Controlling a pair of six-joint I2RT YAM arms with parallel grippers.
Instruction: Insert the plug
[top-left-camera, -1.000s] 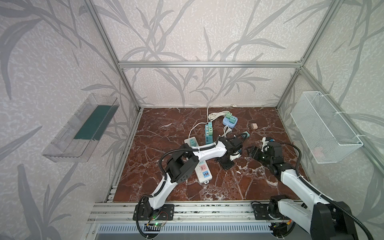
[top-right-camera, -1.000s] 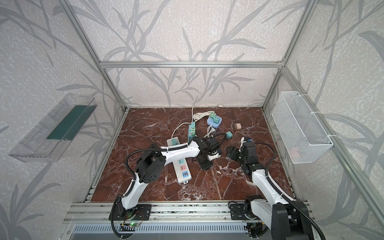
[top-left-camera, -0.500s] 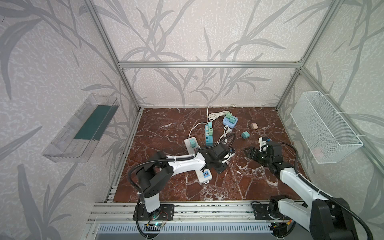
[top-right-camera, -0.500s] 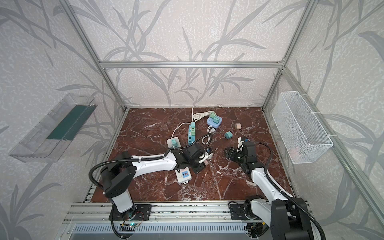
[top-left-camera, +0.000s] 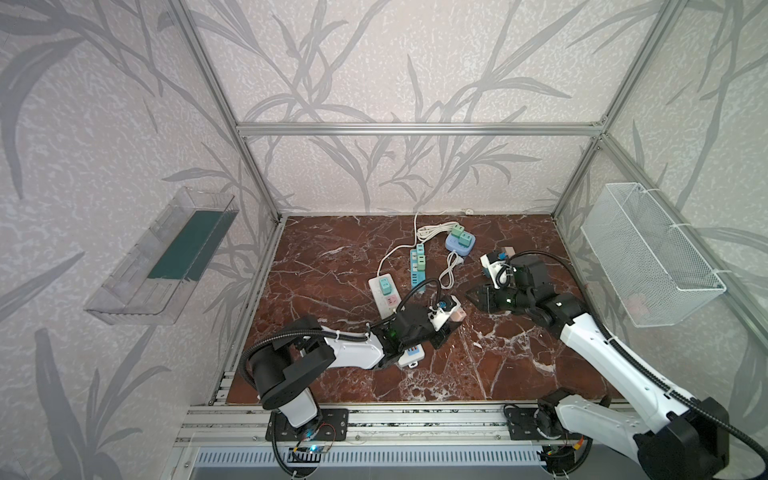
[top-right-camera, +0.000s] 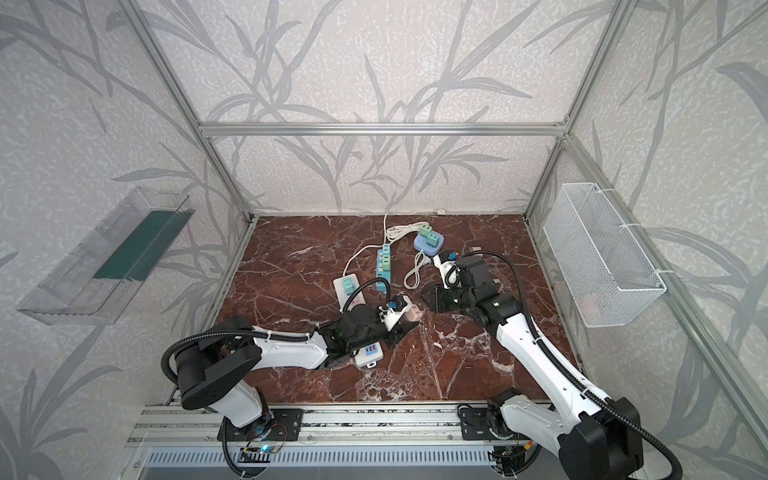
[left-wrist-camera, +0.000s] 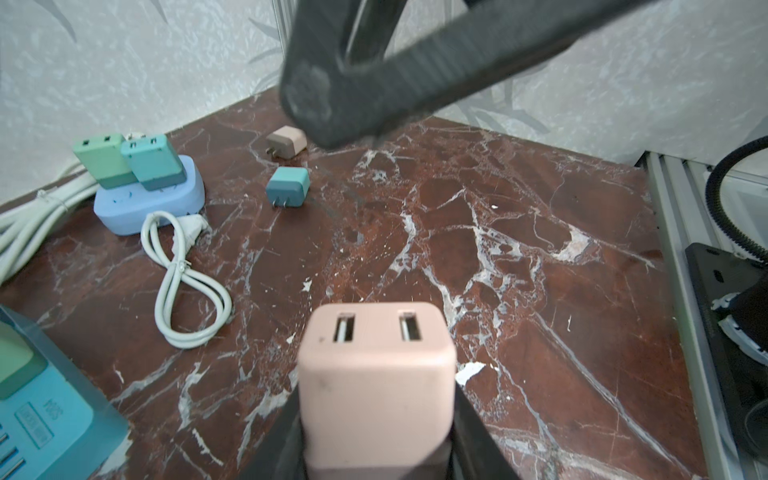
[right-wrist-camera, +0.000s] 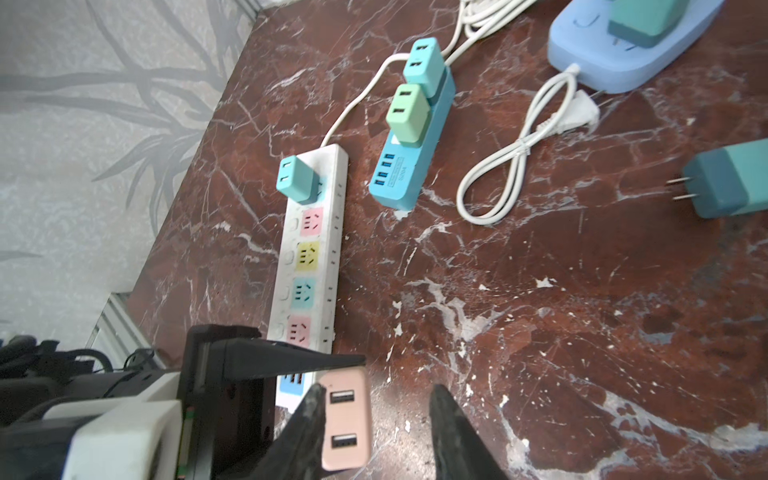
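Note:
A pink plug (left-wrist-camera: 376, 382) with two USB ports sits between the jaws of my left gripper (left-wrist-camera: 376, 415), which is shut on it. In both top views the plug (top-left-camera: 457, 316) (top-right-camera: 413, 312) is held well above the floor, right of the white power strip (top-left-camera: 390, 300) (top-right-camera: 353, 298). That strip (right-wrist-camera: 309, 249) has coloured sockets and a teal plug in its far end. Its middle is hidden under the left arm. My right gripper (right-wrist-camera: 378, 390) (top-left-camera: 471, 296) hovers close behind the pink plug, jaws apart, holding nothing.
A blue power strip (top-left-camera: 417, 266) and a round pale-blue hub (top-left-camera: 459, 243) each carry two plugs. A coiled white cable (top-left-camera: 449, 270) lies between them. A loose teal plug (left-wrist-camera: 288, 188) and a beige plug (left-wrist-camera: 286, 142) lie behind. A wire basket (top-left-camera: 648, 253) hangs on the right wall.
My left arm's elbow has swung out to the left and its gripper has risen. The right gripper has shifted a little toward the middle.

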